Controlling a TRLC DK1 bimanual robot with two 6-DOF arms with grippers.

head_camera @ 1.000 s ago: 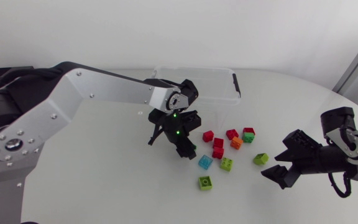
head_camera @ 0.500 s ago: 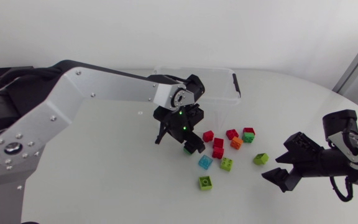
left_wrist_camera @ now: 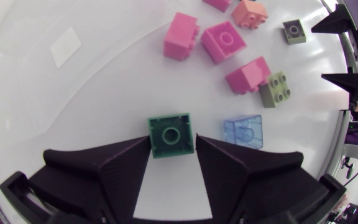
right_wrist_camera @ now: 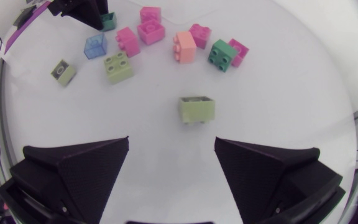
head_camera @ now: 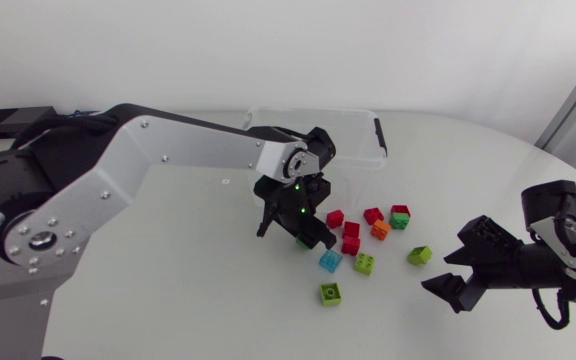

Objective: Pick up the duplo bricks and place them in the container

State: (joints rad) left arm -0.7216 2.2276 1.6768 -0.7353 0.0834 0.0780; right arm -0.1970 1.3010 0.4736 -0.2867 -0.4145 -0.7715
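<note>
Noted at the left gripper [left_wrist_camera: 171, 140]: closed narrow on a dark green brick [left_wrist_camera: 171, 135], one fingertip against each of two opposite sides. Brick upside down, seated flat on the table [left_wrist_camera: 73, 93]. Just beside one finger, a clear blue brick [left_wrist_camera: 244, 131]. Ahead of the fingers, a cluster of red bricks [left_wrist_camera: 224, 41], with an olive four-stud brick [left_wrist_camera: 277, 89] just beside the nearest of them. From overhead, positioned near the table's middle, short of the clear container [head_camera: 353, 135] at the far edge.

Noted at the right gripper [right_wrist_camera: 172, 142]: spread wide, gripping nothing, low over the table's right side. Ahead of it, apart from both fingers, a light green brick [right_wrist_camera: 197, 109] on its own. Beyond that, the other bricks in a loose row.
</note>
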